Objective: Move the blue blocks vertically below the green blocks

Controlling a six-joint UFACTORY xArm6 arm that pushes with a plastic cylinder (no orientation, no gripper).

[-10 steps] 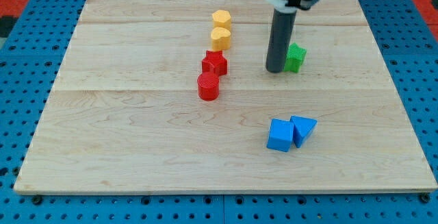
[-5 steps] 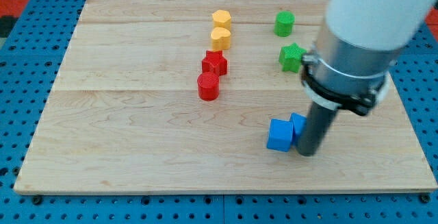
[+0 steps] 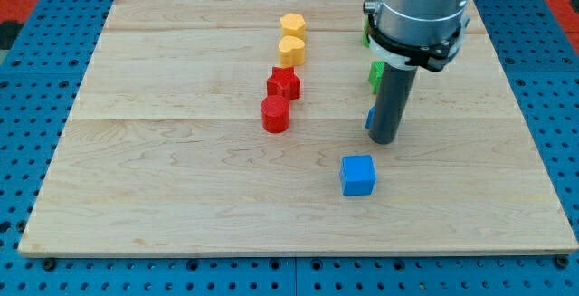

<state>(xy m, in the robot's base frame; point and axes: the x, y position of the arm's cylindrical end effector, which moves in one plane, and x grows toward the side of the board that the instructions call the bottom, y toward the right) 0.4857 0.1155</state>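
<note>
Nearest the view's bottom, the blue cube (image 3: 358, 175) sits alone on the wooden surface (image 3: 181, 178). Just above and right of it, my tip (image 3: 383, 140) is down, no claw on this rig. A 2nd blue block (image 3: 370, 118) peeks out at the rod's left edge, green blocks (image 3: 374, 75) mostly hidden behind.

The blue cube (image 3: 358, 175) sits flat on the counter (image 3: 181, 151), toward the view's bottom. A second blue block (image 3: 369, 118) peeks out as a sliver left of the rod (shape hidden). Two green blocks, one (image 3: 374, 74) above it and one (image 3: 366, 32) higher, are also mostly covered.
</note>
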